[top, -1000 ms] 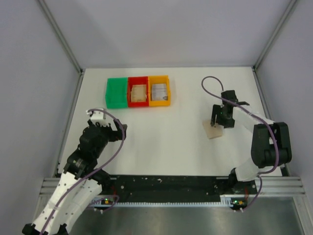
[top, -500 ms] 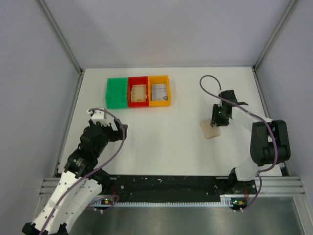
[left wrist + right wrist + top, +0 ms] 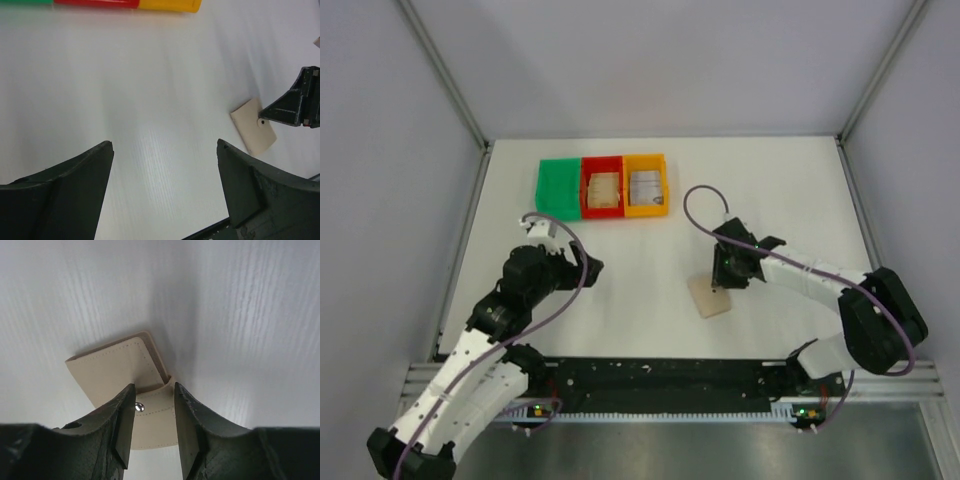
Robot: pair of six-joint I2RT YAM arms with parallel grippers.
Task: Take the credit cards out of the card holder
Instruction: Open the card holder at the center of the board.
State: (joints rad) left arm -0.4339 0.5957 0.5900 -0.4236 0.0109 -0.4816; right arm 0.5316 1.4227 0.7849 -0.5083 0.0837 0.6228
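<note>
The card holder (image 3: 708, 297) is a closed tan wallet near the table's middle. It also shows in the left wrist view (image 3: 252, 132). In the right wrist view its snap strap (image 3: 152, 412) sits between my jaws. My right gripper (image 3: 721, 279) (image 3: 154, 390) is shut on the card holder at that strap end. Something flat and tan lies in the red bin and something flat and grey lies in the orange bin. My left gripper (image 3: 590, 266) (image 3: 162, 150) is open and empty, left of the card holder and apart from it.
A green bin (image 3: 557, 188), a red bin (image 3: 602, 160) and an orange bin (image 3: 645, 158) stand side by side at the back left. Grey walls with metal posts close the table on three sides. A black rail runs along the near edge.
My right gripper has moved left and nearer, taking the card holder from the right side to the table's middle. My left arm has reached a little forward and to the right.
</note>
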